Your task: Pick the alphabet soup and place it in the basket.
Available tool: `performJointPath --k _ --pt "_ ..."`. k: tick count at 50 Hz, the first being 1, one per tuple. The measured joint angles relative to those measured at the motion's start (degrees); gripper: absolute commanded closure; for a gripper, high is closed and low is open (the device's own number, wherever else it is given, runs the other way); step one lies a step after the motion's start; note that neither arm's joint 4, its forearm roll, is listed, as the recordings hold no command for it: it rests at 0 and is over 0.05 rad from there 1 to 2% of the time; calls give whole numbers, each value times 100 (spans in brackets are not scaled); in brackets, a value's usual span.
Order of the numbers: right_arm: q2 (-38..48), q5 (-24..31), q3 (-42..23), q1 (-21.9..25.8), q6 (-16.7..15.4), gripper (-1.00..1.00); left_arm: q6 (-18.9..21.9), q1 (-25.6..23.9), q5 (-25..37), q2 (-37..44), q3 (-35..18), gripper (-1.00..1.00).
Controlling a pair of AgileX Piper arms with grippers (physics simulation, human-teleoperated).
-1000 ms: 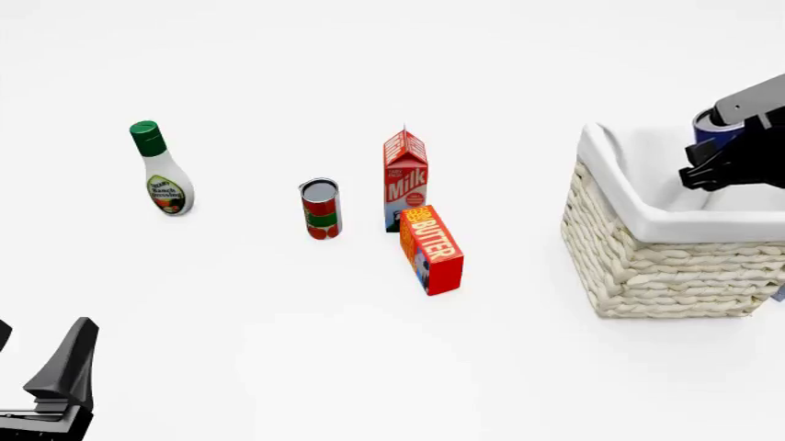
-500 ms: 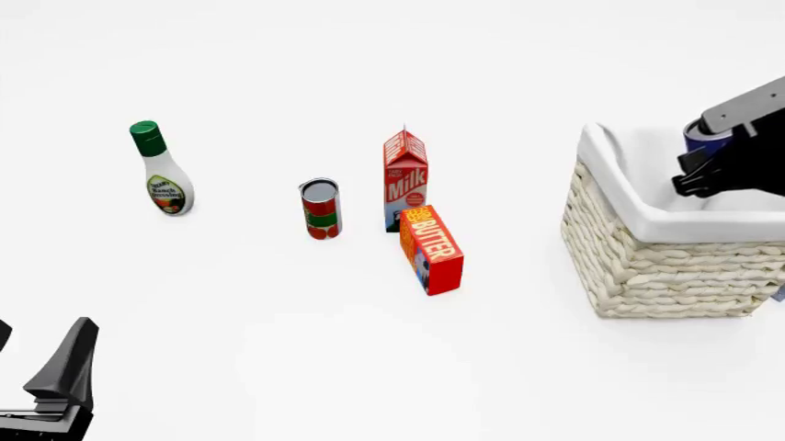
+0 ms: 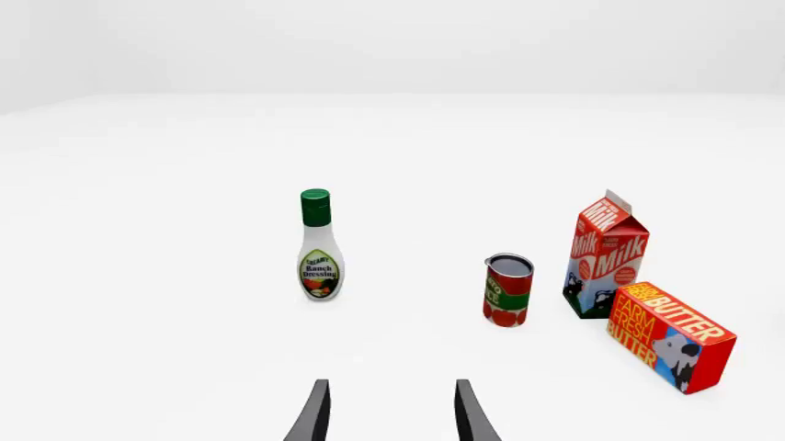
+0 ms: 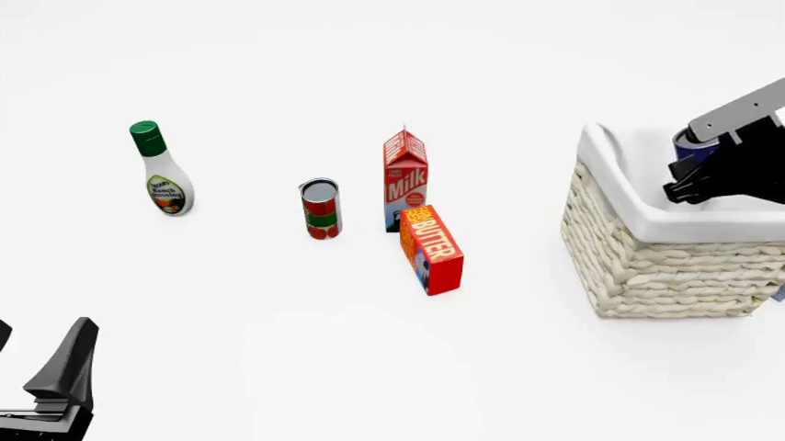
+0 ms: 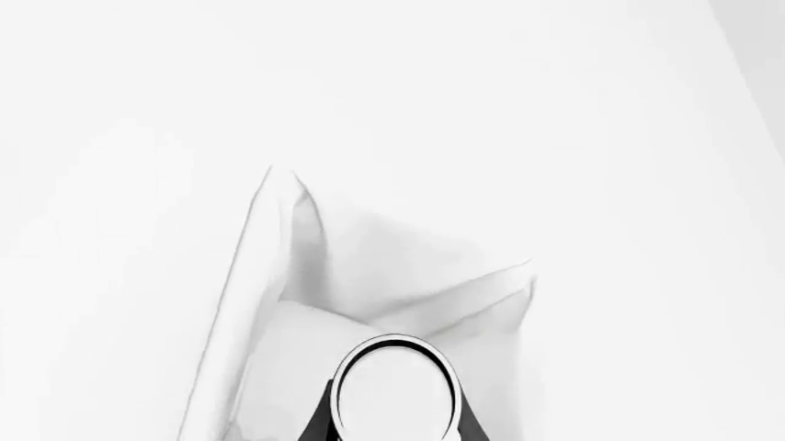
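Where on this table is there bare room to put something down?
Widest: the open front of the table, before the red-green can and red butter box and left of the woven cream basket. Crowded: can, red milk carton and butter box cluster.

Left gripper point(image 4: 43, 390) showing matte black, wedge-shaped fingers; right gripper point(image 4: 701, 179) appearing black beneath a grey link.

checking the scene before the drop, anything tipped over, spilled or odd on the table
Only the butter box looks askew: it sits tilted at an angle by the milk carton. The dressing bottle and red-and-green can stand upright. Nothing is spilled. The right gripper holds the soup can over the basket.
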Motion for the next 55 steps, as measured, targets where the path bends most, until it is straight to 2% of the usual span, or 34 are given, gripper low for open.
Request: performJointPath --k 23,24,55 --pt "93 -69 13 -13 -49 100 0 0 0 0 0 -100" --pt "95 -72 13 -14 -50 -100 0 0 0 0 0 -100" --pt "9 -104 -40 -20 81 -100 0 0 0 0 0 -100"
